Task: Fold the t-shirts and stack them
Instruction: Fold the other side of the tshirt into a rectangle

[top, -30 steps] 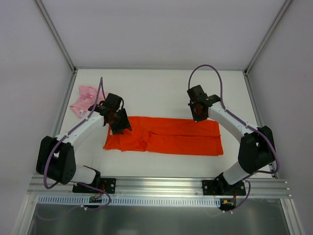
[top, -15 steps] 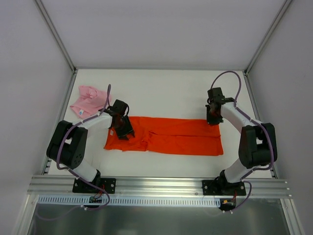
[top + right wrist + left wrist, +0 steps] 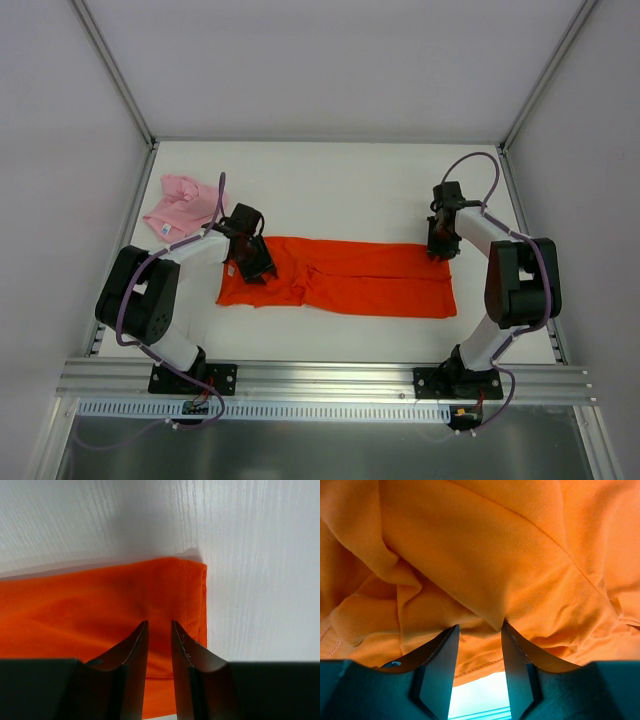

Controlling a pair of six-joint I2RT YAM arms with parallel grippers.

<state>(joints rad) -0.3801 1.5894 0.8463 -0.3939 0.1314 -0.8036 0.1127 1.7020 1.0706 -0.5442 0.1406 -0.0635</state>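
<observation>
- Pink tee (image 3: 178,205): crumpled heap on the table (image 3: 330,180), beyond the left gripper (image 3: 250,262) and to its left, apart from it. Untouched.
- Left gripper: down on the left end of the orange tee (image 3: 350,280). Jaws about half apart, with a ridge of bunched cloth wedged at the tips. Cannot tell whether it is truly pinched.
- Orange tee: lies as a long flat strip running from the left gripper across to the right one. Smooth at the right end, rumpled at the left.
- Right gripper (image 3: 159,625): low over the strip's far right corner, hem just to its right. Jaws a narrow slit apart, nothing between them.
- Step, as I judge it: folding the orange tee, lengthwise fold done, ends being taken up for the crosswise fold.
- Next move calls for a firm hold on each end, then carrying one end over the other without dragging the strip askew.
- Count: two tees, one orange, one pink. Two grippers.
</observation>
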